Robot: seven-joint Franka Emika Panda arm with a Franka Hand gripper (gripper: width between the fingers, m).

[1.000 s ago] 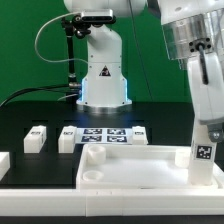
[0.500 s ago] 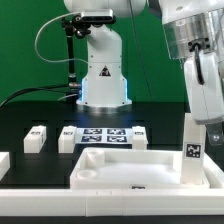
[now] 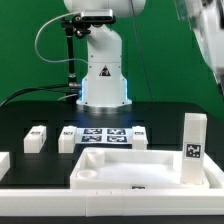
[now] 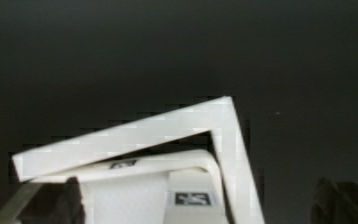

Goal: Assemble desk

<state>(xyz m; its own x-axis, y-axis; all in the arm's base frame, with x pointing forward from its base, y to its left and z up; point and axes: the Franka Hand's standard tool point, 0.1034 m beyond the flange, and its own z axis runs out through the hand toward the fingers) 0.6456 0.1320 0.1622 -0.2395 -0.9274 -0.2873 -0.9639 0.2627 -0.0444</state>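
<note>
Standing upright on the panel's [image 3: 120, 168] corner at the exterior view's right, the tagged white leg [image 3: 194, 148] is ungripped; the end effector [image 4: 190, 208] hangs above the panel, fingers apart, empty.

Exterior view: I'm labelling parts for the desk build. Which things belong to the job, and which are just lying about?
Job: desk panel; upright leg at the panel's corner; three loose legs.
Lying about: marker board; black table.
</note>
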